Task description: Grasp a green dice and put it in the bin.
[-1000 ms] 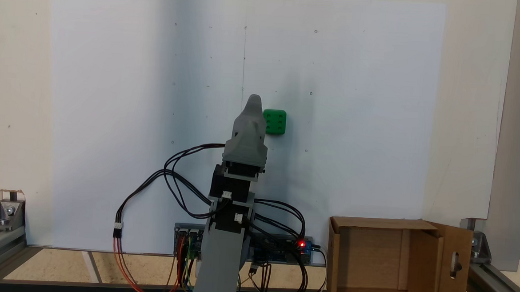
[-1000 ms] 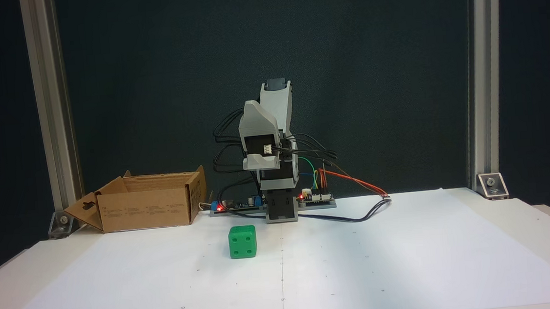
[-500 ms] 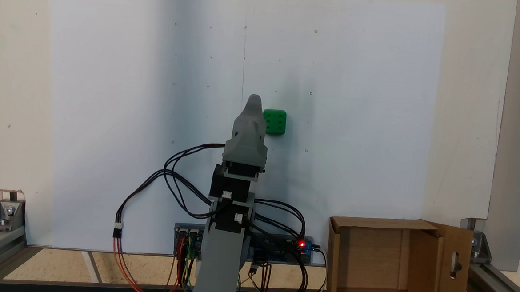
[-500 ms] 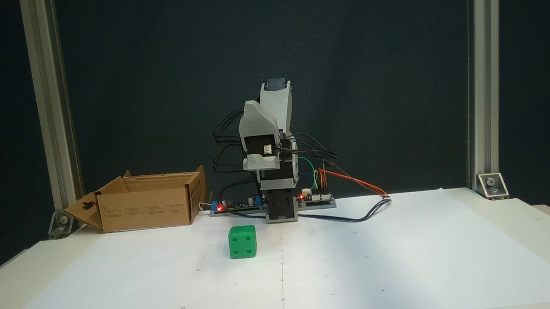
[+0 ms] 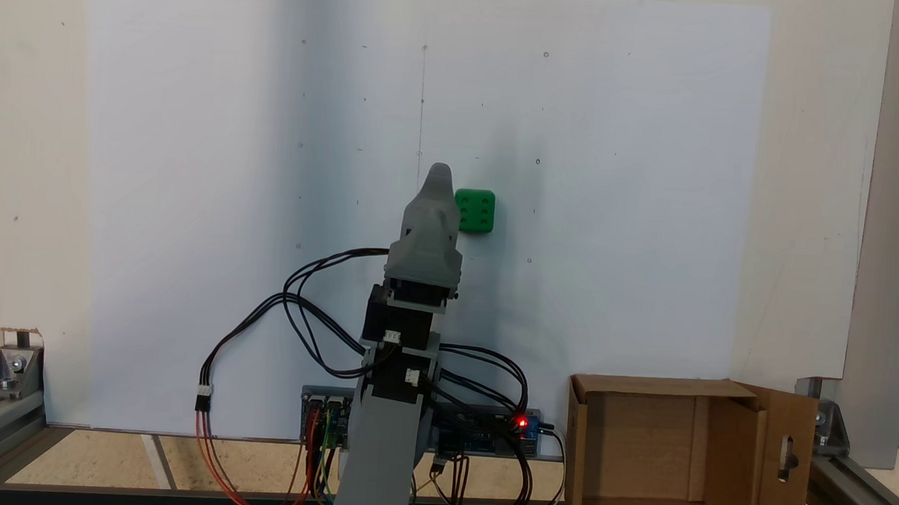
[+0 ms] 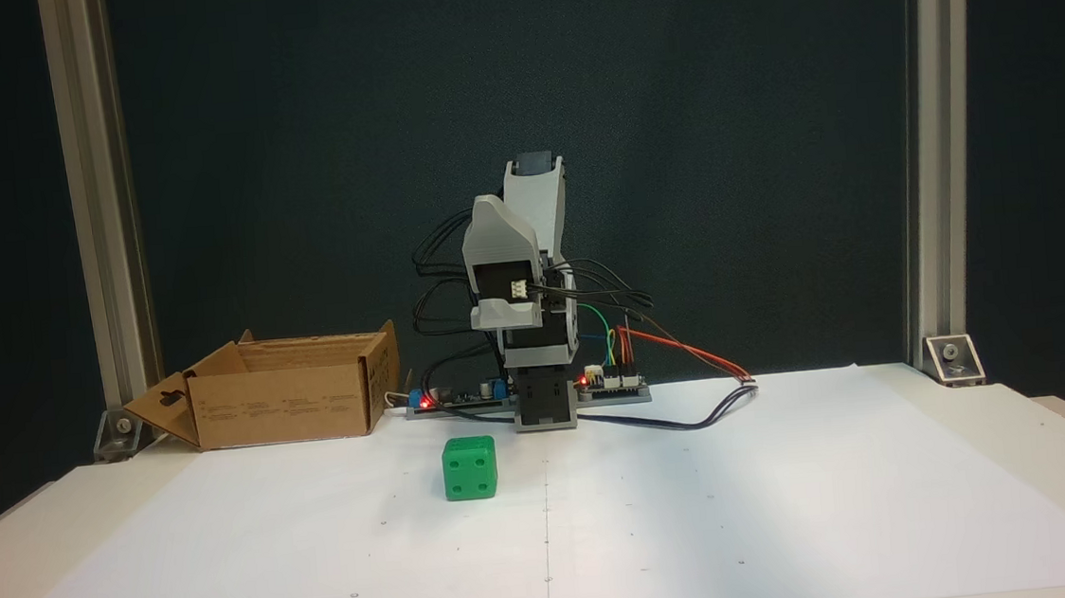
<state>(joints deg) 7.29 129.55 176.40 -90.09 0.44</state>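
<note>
From above: dice (image 5: 475,211) flat on the paper, six up, edges square to the sheet, no long axis. Gripper (image 5: 439,173) tip overlaps its left edge; I cannot tell its opening. Bin (image 5: 731,460) lower right.

From the front: arm folded above the base, dice (image 6: 470,468) ahead, left of centre. I'd spread the jaws, descend straddling it.

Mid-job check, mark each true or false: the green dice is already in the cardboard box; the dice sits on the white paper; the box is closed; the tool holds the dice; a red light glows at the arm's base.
1. The green dice is in the cardboard box. False: it is outside it.
2. The dice rests on the white paper. True.
3. The box is closed. False: its top is open.
4. The tool holds the dice. False: the dice stands free on the paper.
5. A red light glows at the base. True.
</note>
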